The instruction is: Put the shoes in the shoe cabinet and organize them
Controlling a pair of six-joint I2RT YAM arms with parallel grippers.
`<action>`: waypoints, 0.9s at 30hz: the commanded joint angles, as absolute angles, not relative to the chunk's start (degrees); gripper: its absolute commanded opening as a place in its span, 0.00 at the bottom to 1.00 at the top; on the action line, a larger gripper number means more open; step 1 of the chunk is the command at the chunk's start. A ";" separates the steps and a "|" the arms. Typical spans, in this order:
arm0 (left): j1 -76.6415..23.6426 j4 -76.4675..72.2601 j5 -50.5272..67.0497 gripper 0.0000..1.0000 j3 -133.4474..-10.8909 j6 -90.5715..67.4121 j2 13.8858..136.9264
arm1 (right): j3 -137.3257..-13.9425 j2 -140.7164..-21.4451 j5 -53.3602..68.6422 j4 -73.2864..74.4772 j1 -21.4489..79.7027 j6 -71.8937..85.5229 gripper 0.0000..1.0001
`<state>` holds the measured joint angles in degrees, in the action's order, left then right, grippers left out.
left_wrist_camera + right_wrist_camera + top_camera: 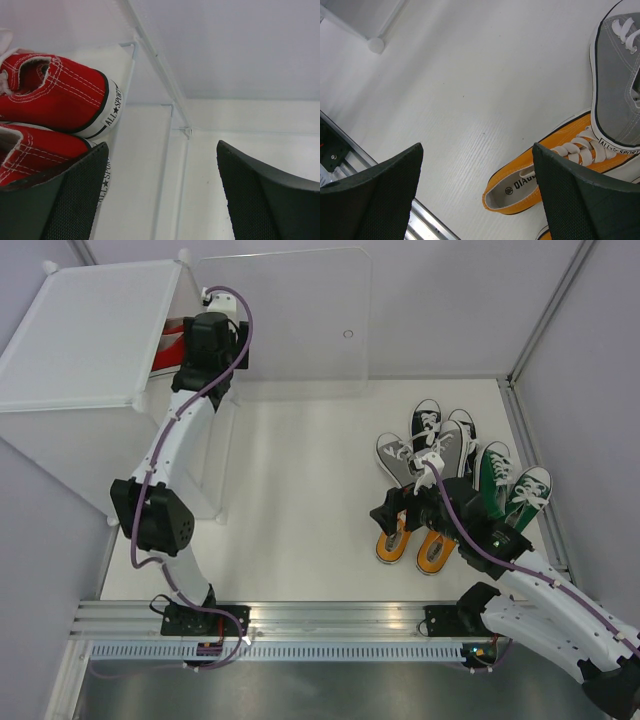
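Note:
The shoe cabinet [85, 330] stands at the far left with its clear door panel [290, 325] swung open. My left gripper [198, 340] is at the cabinet's mouth. In the left wrist view it [162, 200] is open and empty, just right of the heels of two red shoes [55, 95] on a white shelf [145, 165]. My right gripper [402, 518] hovers open over the orange pair [392, 543]. In the right wrist view it [477, 200] holds nothing, with one orange shoe [545, 170] under its right finger and a grey shoe [617, 100] beyond.
Grey shoes [400, 455], black shoes [428, 422] and green shoes [510, 480] lie bunched at the right of the white table [300, 500]. A metal rail [320, 620] runs along the near edge. Purple walls close in the sides.

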<state>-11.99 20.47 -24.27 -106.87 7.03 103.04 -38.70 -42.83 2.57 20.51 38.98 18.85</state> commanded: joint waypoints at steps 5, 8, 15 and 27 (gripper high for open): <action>-10.90 18.72 -28.12 0.91 -111.62 10.11 105.64 | -38.41 -42.89 2.11 18.63 38.85 19.34 0.93; -10.72 18.81 -29.18 0.92 -111.71 10.11 106.26 | -38.41 -42.71 1.93 18.63 38.93 19.34 0.93; -10.37 19.60 -29.97 0.93 -111.45 9.05 105.56 | -38.41 -42.89 2.02 18.63 38.93 19.34 0.93; -16.34 20.92 -13.89 0.99 -105.66 4.49 94.15 | -41.04 -42.01 1.15 20.56 38.93 18.98 0.93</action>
<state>-13.41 21.28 -19.38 -107.13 7.07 100.99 -38.72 -42.89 2.52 20.64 38.98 18.85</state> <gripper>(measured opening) 0.983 0.928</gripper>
